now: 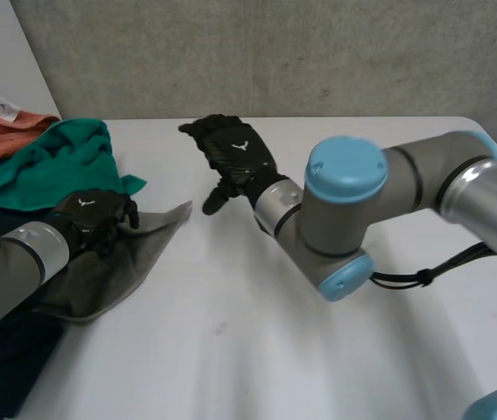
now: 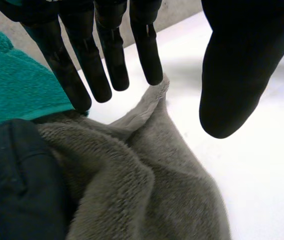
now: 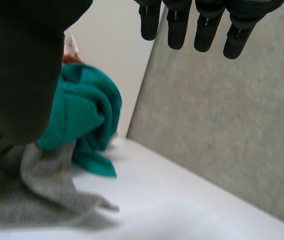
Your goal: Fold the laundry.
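Left hand [image 1: 91, 219], fingers straight, thumb apart, over grey towel [image 1: 122, 262] crumpled at left side of desk [image 1: 257, 350] beside teal towel [image 1: 52, 162]; right hand [image 1: 231, 156] spread, empty, above bare desk; advise pinching the towel's pointed corner, then drawing it flat.

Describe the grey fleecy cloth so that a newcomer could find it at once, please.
Look at the robot's left side of the white table. Next to the teal terry towel lies the grey fleecy cloth, under the robot's black left hand. It alone is grey, and one pointed corner reaches toward the table's middle.
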You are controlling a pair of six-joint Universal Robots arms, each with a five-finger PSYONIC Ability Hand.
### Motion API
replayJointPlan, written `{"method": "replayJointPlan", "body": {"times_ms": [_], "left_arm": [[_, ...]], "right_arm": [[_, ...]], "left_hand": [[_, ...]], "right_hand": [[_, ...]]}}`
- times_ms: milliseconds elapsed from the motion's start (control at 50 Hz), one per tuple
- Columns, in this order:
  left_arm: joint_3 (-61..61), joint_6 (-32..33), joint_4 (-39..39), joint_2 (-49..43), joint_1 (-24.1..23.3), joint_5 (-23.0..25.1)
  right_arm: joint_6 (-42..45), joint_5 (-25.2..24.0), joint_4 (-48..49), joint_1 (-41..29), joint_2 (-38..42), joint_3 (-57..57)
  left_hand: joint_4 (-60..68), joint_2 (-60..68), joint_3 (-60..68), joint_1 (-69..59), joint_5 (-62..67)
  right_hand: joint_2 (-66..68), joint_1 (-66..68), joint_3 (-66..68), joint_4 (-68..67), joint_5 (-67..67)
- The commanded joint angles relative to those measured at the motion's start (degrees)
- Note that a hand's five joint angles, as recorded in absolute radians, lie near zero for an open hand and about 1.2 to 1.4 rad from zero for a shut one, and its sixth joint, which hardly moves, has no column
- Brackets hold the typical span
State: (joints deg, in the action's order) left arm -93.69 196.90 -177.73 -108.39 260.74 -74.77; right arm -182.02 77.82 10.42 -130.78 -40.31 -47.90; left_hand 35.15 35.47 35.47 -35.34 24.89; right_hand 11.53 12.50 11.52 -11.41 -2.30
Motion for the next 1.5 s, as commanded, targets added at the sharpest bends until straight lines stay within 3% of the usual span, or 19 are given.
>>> {"method": "replayJointPlan", "body": {"times_ms": [20, 180, 460, 560, 600, 680, 720, 820, 880, 980, 1120, 1220, 1360, 1500], "left_arm": [[-1.6, 9.2, 0.0, 1.1, 1.3, -2.4], [-2.3, 17.5, -3.2, -1.3, 3.4, -2.1], [-1.9, 20.4, -15.5, -10.3, 3.9, 0.8], [-1.6, 24.3, -19.4, -13.7, 4.2, 0.9], [-1.3, 25.6, -19.9, -14.4, 4.2, 0.9], [-0.4, 27.4, -20.0, -14.7, 4.5, 0.9], [0.2, 27.0, -19.9, -13.0, 4.3, 0.4], [1.6, 20.8, -19.2, -6.0, 1.9, 0.1], [4.2, 13.8, -18.9, -0.3, -0.8, -0.5], [11.8, 3.0, -14.6, 6.5, -6.5, -3.8], [22.7, -5.6, -7.5, 10.3, -14.4, -6.3], [29.4, -12.9, -1.8, 8.7, -21.1, -8.2], [28.4, -17.6, 2.6, 1.2, -28.3, -7.7], [25.1, -21.3, 1.3, -7.3, -34.6, -6.0]], "right_arm": [[3.2, 0.3, -16.3, 3.4, -6.0, -2.1], [8.2, 0.5, -24.3, 6.1, -12.2, -11.1], [12.4, 1.1, -12.0, 7.6, -23.0, -30.2], [12.7, 0.6, -10.7, 8.8, -24.4, -35.0], [12.7, 0.6, -10.6, 9.4, -24.5, -35.9], [12.7, 0.0, -10.2, 11.1, -24.7, -37.5], [12.7, -0.6, -10.2, 12.1, -25.2, -38.1], [12.7, -1.7, -10.2, 13.9, -26.7, -38.8], [12.7, -1.9, -10.2, 15.0, -27.8, -38.9], [12.7, -1.9, -10.2, 17.5, -29.5, -38.6], [11.7, -2.2, -10.2, 22.1, -31.5, -37.4], [9.7, -3.2, -10.7, 26.5, -32.9, -36.4], [7.3, -3.8, -10.7, 31.2, -33.5, -35.1], [7.6, -3.8, -10.2, 33.5, -32.3, -34.5]], "left_hand": [[0.6, 0.3, 0.3, -0.4, 0.9], [-1.4, -1.7, -1.7, 1.6, -1.1], [-2.4, -2.7, -2.7, 2.6, -2.1], [-3.2, -3.6, -3.6, 3.4, -3.0], [-0.2, -0.6, -0.6, 0.4, 0.0], [44.8, 44.4, 44.4, -44.6, 45.0], [44.8, 44.5, 44.5, -44.7, 45.1], [44.8, 44.5, 44.5, -44.7, 45.1], [44.8, 44.5, 44.5, -44.7, 45.1], [44.8, 44.5, 44.5, -44.7, 45.1], [44.8, 44.5, 44.5, -44.7, 45.1], [44.8, 44.5, 44.5, -44.7, 45.1], [44.8, 44.5, 44.5, -44.7, 45.1], [44.8, 44.5, 44.5, -44.7, 45.1]], "right_hand": [[-1.5, -2.5, -1.5, 1.4, 2.3], [-1.5, -2.5, -1.5, 1.4, 2.3], [-1.5, -2.5, -1.5, 1.4, 2.3], [-1.5, -2.5, -1.5, 1.4, 2.3], [-1.5, -2.5, -1.5, 1.4, 2.3], [-1.5, -2.5, -1.5, 1.4, 2.3], [-1.5, -2.5, -1.5, 1.4, 2.3], [-1.5, -2.5, -1.5, 1.4, 2.3], [-1.5, -2.5, -1.5, 1.4, 2.3], [-1.5, -2.5, -1.5, 1.4, 2.3], [-1.5, -2.5, -1.5, 1.4, 2.3], [-1.5, -2.5, -1.5, 1.4, 2.3], [-1.5, -2.5, -1.5, 1.4, 2.3], [-1.5, -2.5, -1.5, 1.4, 2.3]]}}
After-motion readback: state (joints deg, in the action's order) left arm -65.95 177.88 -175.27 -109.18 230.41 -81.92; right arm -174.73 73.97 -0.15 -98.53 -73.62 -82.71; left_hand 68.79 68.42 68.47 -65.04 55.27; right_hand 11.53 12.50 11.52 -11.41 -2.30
